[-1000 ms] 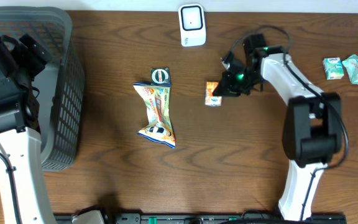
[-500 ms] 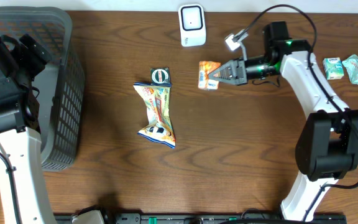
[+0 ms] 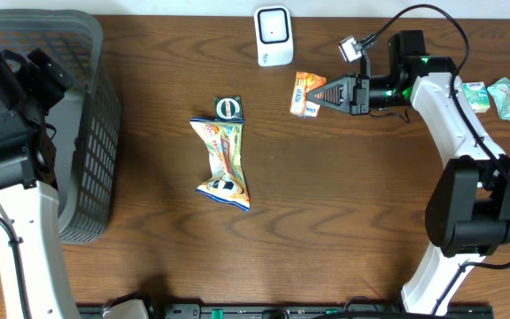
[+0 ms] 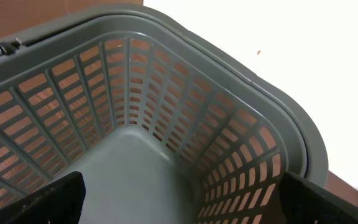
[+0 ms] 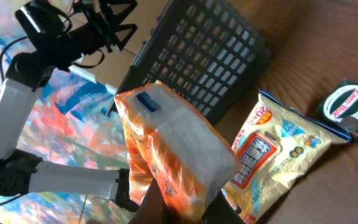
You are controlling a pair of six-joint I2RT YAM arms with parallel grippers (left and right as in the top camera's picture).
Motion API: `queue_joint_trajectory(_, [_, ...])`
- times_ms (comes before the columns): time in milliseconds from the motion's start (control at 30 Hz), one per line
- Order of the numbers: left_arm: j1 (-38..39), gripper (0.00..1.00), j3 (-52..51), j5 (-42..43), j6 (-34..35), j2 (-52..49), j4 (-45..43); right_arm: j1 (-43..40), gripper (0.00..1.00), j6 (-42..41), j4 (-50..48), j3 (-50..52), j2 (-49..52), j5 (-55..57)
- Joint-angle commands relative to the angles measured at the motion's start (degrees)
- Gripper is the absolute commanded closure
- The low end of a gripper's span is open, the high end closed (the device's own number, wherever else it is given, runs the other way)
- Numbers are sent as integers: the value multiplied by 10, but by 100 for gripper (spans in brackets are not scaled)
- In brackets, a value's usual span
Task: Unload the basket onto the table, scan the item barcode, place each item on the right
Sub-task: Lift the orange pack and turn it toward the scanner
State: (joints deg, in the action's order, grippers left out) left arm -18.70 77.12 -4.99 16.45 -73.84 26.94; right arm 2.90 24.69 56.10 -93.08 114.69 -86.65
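Orange packet (image 3: 304, 94) clamped in your right gripper (image 3: 319, 95), held near scanner (image 3: 274, 35), presumably for scanning; left gripper (image 4: 191, 202) gapes above basket (image 4: 247, 71).

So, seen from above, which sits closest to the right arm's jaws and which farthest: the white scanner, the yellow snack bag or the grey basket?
1. The white scanner, at the table's back edge, up and to the left.
2. The yellow snack bag, mid-table, further left.
3. The grey basket, at the far left end.
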Motion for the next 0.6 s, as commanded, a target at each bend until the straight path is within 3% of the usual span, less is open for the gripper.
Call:
queue_joint_trajectory(0, [-3,2,9,-1,-6,0,0,11,99,50,1,-5,0,-29])
queue_joint_trajectory(400, [-3,2,9,-2,-6,0,0,16,99,56,15,-5,0,20])
queue_joint_trajectory(500, [-3,3,9,-2,-6,0,0,19,99,11,13,-5,0,106])
queue_joint_trajectory(567, [-3,2,9,-2,-6,0,0,28,99,-54,5,-5,0,222])
